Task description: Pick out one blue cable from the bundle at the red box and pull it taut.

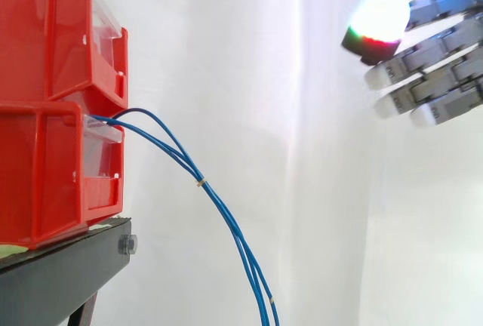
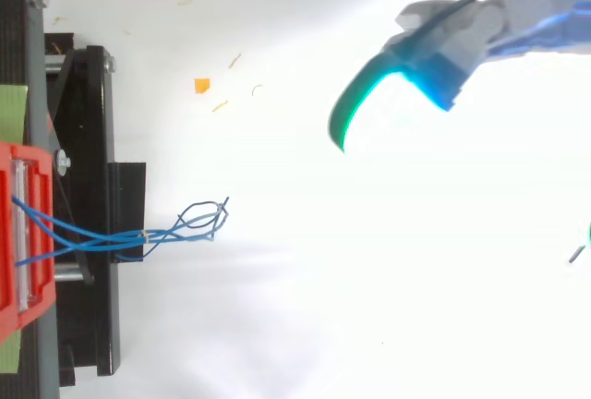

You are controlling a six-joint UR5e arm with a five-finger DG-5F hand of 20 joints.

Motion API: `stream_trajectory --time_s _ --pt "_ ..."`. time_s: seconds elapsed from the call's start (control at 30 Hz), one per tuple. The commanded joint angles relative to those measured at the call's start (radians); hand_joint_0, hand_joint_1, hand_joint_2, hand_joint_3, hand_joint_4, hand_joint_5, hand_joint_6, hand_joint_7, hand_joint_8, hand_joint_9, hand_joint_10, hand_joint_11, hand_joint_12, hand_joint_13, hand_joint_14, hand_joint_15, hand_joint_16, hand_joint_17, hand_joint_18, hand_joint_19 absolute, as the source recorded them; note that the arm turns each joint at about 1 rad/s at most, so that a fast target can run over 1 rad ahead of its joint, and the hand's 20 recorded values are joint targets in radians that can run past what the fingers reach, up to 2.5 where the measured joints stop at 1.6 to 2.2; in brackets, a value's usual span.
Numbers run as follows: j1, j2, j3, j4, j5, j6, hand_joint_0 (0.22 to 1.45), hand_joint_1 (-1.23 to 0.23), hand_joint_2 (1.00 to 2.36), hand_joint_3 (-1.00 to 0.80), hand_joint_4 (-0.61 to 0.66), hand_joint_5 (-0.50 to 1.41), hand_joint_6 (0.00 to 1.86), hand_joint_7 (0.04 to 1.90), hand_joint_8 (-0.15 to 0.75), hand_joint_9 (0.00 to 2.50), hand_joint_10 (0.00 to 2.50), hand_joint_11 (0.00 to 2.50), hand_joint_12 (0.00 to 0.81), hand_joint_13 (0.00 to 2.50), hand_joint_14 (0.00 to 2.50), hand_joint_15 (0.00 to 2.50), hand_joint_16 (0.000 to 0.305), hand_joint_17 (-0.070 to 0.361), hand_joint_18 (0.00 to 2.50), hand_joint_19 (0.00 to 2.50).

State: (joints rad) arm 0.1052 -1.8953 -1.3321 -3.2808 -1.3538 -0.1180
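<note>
Blue cables (image 1: 200, 182) leave the front of the lower red bin (image 1: 45, 182) at the left, on the black stand (image 1: 60, 266), and hang as a loose bundle curving down and rightward to the bottom edge of the side view. At the upper right, well apart from them, the hand (image 1: 445, 62) hangs with its fingers (image 1: 392, 77) straight and side by side, open and empty, one pad glowing white.
</note>
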Motion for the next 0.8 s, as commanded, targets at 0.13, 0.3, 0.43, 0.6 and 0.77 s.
stream_trajectory --time_s 0.13,0.3,0.43,0.6,0.77 --pt "0.013 -0.105 0.001 0.105 0.012 0.005 0.49 -0.56 1.0 -0.5 0.08 -0.25 0.5 0.61 0.166 0.35 0.0 0.0 0.248 0.1 0.0 0.0 0.047 0.106 0.0 0.03" --pt "0.014 -0.183 0.001 0.219 0.015 0.006 0.49 -0.56 1.0 -0.5 0.09 -0.25 0.5 0.62 0.168 0.36 0.0 0.0 0.247 0.12 0.0 0.0 0.046 0.104 0.0 0.04" --pt "0.019 -0.231 0.007 0.313 0.038 0.0 0.49 -0.56 1.0 -0.5 0.1 -0.24 0.5 0.63 0.17 0.37 0.0 0.0 0.251 0.14 0.0 0.0 0.046 0.104 0.0 0.05" --pt "0.016 -0.3 0.014 0.342 0.076 0.001 0.5 -0.56 1.0 -0.5 0.11 -0.23 0.5 0.63 0.174 0.39 0.0 0.0 0.25 0.15 0.0 0.0 0.046 0.103 0.0 0.06" --pt "0.019 -0.324 0.017 0.357 0.094 -0.008 0.5 -0.56 1.0 -0.5 0.11 -0.23 0.5 0.64 0.177 0.41 0.0 0.0 0.249 0.16 0.0 0.0 0.046 0.103 0.0 0.06"
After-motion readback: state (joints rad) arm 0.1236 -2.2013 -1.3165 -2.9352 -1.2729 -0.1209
